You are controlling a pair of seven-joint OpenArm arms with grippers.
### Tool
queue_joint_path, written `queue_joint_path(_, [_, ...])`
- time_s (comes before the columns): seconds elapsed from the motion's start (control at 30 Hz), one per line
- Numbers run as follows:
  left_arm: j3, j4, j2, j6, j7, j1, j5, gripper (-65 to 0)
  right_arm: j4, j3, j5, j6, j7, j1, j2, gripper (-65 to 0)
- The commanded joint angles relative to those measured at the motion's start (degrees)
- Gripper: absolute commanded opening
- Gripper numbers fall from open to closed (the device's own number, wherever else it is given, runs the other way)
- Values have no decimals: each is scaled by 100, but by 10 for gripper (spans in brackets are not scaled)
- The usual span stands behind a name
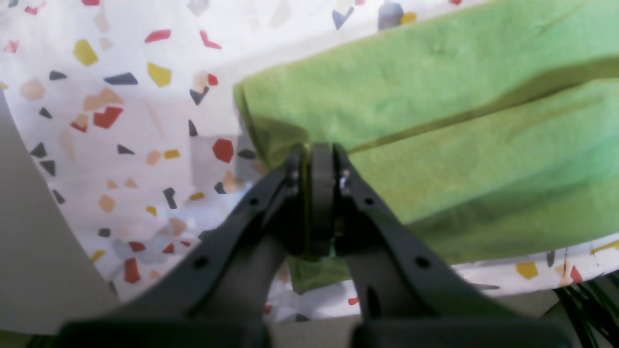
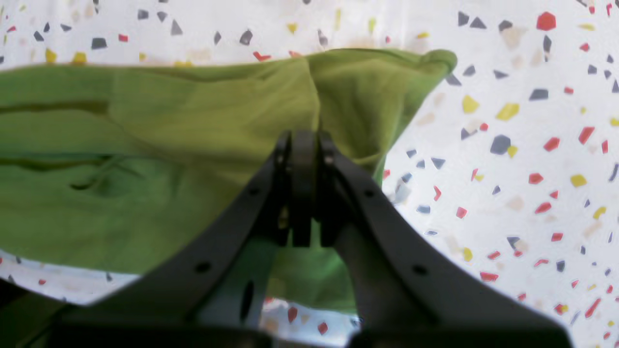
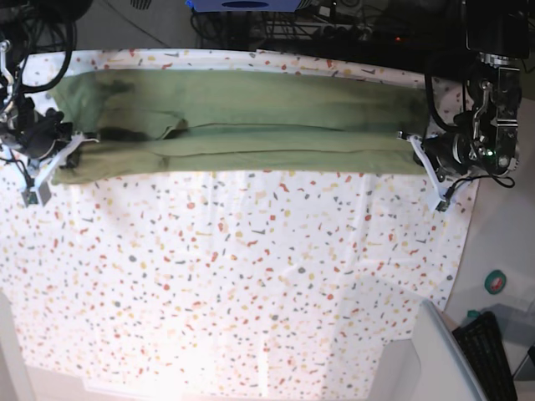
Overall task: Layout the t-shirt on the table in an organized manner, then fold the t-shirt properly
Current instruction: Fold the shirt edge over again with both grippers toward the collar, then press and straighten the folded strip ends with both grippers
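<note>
The olive-green t-shirt (image 3: 251, 125) lies folded lengthwise into a long band across the far side of the table (image 3: 251, 276). My left gripper (image 3: 415, 154) is at the band's right end in the base view, and my right gripper (image 3: 67, 152) is at its left end. In the left wrist view the left gripper (image 1: 319, 154) is shut on the edge of the t-shirt (image 1: 435, 145), just above the table (image 1: 121, 145). In the right wrist view the right gripper (image 2: 303, 140) is shut on a bunched corner of the t-shirt (image 2: 145, 145) over the table (image 2: 508, 145).
The table's rounded edge runs close behind the left arm at the base view's right. Beyond it on the floor lie a green tape roll (image 3: 496, 281) and a black keyboard (image 3: 485, 347). Cables and equipment (image 3: 251, 17) crowd the far edge.
</note>
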Motion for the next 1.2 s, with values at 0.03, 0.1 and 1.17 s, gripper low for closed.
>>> queue_joint_path(0.03, [-20, 92, -95, 15, 1, -34, 17, -650, 191, 272, 15, -10, -56, -127, 71, -650])
queue_joint_path(0.1, [-2, 83, -95, 15, 1, -25, 17, -650, 156, 290, 15, -10, -56, -179, -8, -650])
queue_joint_path(1.17, [-46, 743, -130, 42, 1, 169, -27, -288, -345, 1177, 15, -19, 427, -645, -413, -468])
